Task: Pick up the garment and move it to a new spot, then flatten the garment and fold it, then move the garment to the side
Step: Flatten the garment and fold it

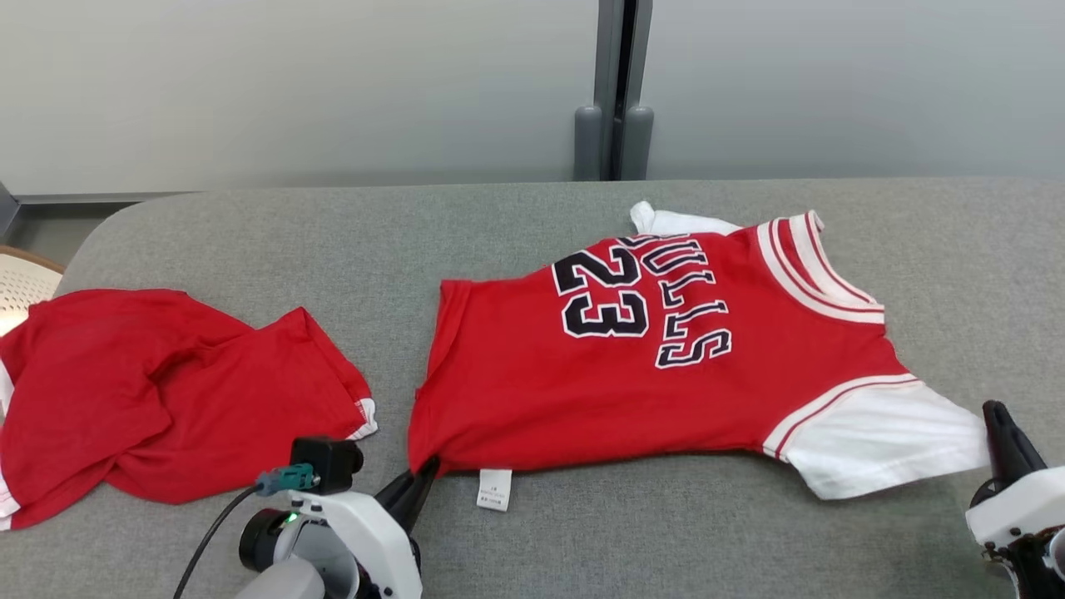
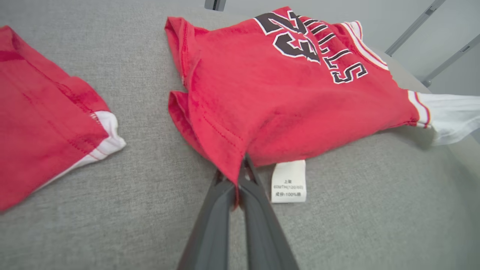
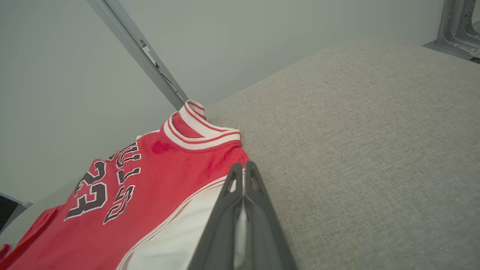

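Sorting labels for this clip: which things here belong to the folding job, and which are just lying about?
In the job:
jersey
left gripper, shut on its hem corner
right gripper, shut on its white sleeve
grey table

Lying about:
crumpled red garment, on the left
pale latticed object, far left edge

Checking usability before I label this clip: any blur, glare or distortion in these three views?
Head view: even, soft light, no glare, the jersey print sharp. Left wrist view: wide-angle stretch, left claw blurred near the lens, care label legible, faint shadow under the white sleeve. Right wrist view: right claw soft at the bottom edge, print in focus.
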